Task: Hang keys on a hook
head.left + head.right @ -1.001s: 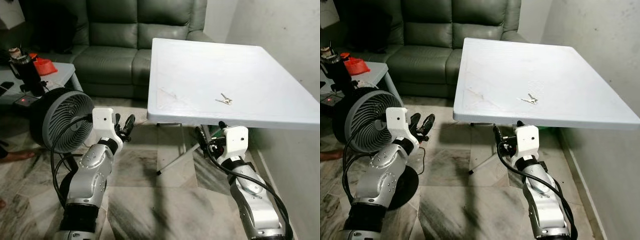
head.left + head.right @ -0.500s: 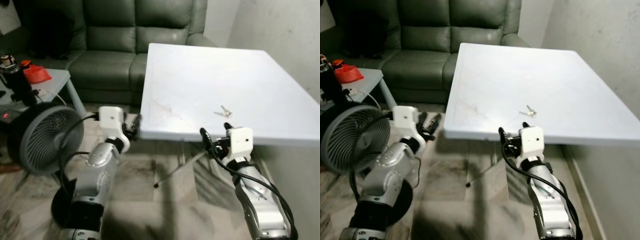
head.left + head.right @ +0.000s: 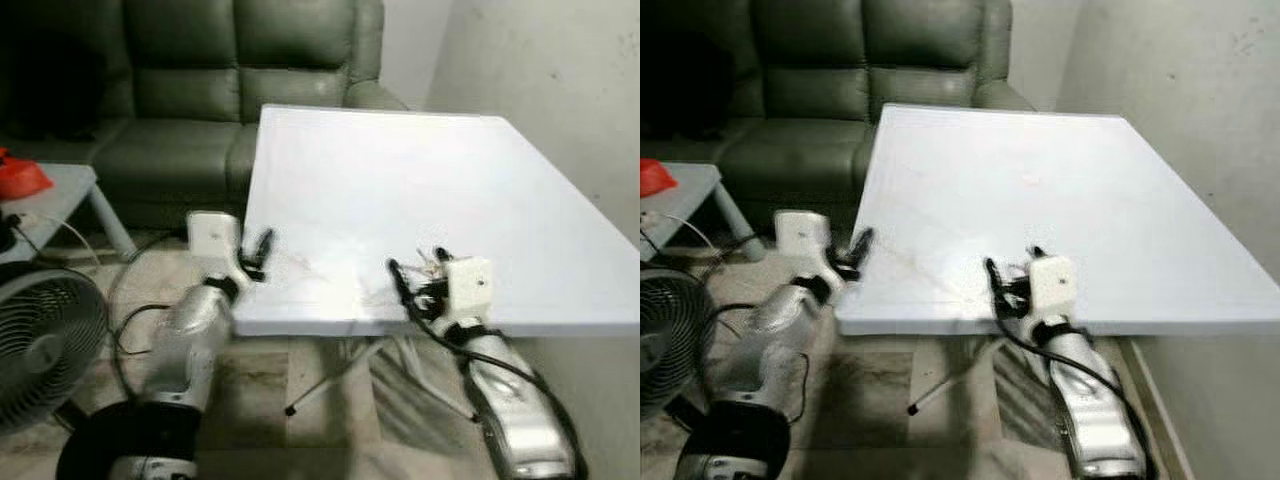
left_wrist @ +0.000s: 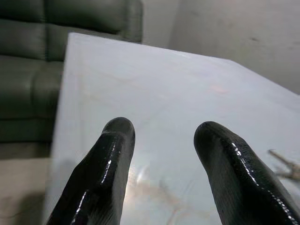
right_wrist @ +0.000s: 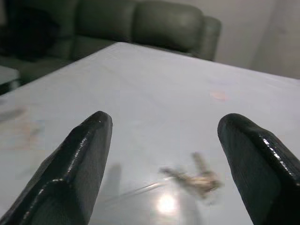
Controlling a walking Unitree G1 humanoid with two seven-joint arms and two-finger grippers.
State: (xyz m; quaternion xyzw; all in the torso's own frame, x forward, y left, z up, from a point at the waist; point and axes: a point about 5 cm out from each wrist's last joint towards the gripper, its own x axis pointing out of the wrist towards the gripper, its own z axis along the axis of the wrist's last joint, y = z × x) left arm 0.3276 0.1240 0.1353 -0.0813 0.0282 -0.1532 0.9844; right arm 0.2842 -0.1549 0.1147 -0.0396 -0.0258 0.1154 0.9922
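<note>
A small bunch of metal keys (image 5: 194, 177) lies on the white folding table (image 3: 400, 170), close to its front edge. My right gripper (image 3: 418, 268) hovers low over the tabletop just in front of the keys, open, with the keys ahead of the wide gap between its fingers (image 5: 70, 173). From the head views its white wrist block partly hides the keys (image 3: 432, 262). My left gripper (image 3: 258, 255) is at the table's front left corner, open and holding nothing. In its wrist view the keys (image 4: 286, 166) lie far off to the side. No hook can be made out.
A dark green sofa (image 3: 200, 80) stands behind the table. A grey floor fan (image 3: 40, 340) and a low side table (image 3: 60, 185) with a red object (image 3: 18, 178) are on the left. A bare wall (image 3: 560, 90) runs close along the table's right side.
The camera has come closer to the table. Both grippers moved forward over the tabletop, and the right one now sits just before the keys.
</note>
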